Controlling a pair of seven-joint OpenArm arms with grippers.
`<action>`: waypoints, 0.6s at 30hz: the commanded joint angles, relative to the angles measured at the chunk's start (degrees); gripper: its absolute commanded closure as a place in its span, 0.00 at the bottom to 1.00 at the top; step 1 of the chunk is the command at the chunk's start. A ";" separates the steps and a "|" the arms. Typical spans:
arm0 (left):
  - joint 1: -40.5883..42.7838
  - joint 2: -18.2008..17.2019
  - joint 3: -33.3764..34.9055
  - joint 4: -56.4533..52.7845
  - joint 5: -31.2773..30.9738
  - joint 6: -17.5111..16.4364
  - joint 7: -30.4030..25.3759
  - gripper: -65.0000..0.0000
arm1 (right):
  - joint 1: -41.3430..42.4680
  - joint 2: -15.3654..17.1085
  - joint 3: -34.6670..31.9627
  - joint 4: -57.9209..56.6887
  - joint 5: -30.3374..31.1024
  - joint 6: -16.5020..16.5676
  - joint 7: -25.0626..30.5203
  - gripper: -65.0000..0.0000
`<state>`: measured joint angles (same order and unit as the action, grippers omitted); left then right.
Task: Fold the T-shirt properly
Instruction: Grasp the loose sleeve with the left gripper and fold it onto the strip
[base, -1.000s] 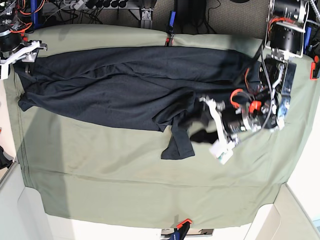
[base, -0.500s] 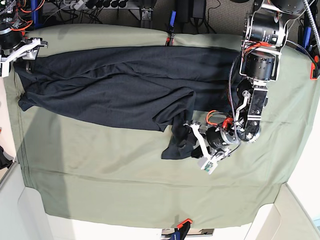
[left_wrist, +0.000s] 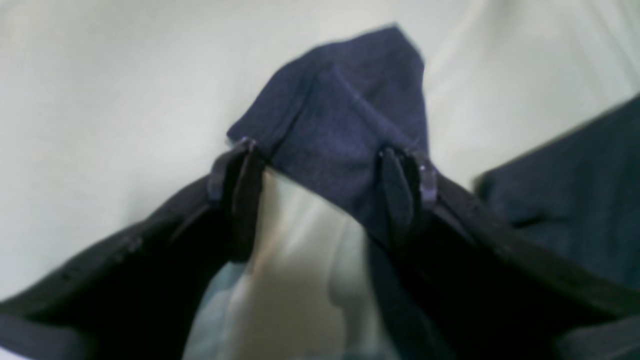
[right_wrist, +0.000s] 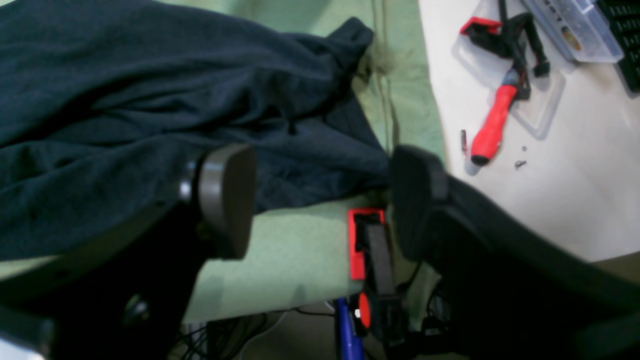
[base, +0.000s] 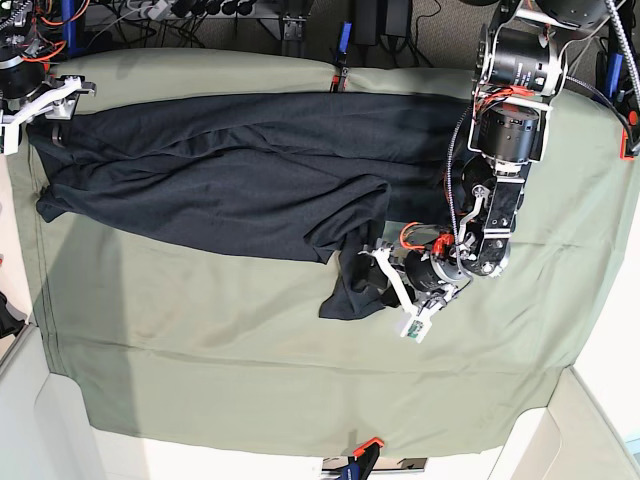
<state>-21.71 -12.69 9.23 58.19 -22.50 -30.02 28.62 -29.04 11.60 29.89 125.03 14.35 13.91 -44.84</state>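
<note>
The T-shirt lay spread in a long, wrinkled band across the far half of the olive cloth covering the worktop, one sleeve trailing toward the near side. The left pincer stood wide, straddling the sleeve's end without clamping it. The right pincer hung wide and empty over the shirt's far corner. No tidy fold appeared finished; most of the folding seemingly remained.

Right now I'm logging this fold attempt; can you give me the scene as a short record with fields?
garment: dark navy knit T-shirt, spread lengthwise on the olive-green table cloth
loose part: sleeve flap at the near edge
left gripper: jaws apart, straddling the flap
right gripper: open, holding nothing, at the shirt's far end
fold: not yet made
</note>
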 joint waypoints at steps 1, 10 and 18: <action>-1.62 0.50 -0.15 0.72 -1.92 -0.22 0.70 0.38 | -0.22 0.63 0.42 1.18 0.22 -0.17 1.09 0.36; -1.46 2.84 -0.15 -0.04 -0.42 -0.63 2.12 0.77 | -0.22 0.63 0.44 1.18 0.20 -0.17 0.85 0.36; -1.86 -0.63 -0.28 2.05 4.24 -0.63 1.05 1.00 | -0.20 0.63 0.44 1.18 0.04 -0.17 0.90 0.36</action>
<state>-22.02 -12.43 9.34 59.11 -18.35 -30.92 30.26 -29.04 11.62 29.89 125.03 14.26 13.89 -45.08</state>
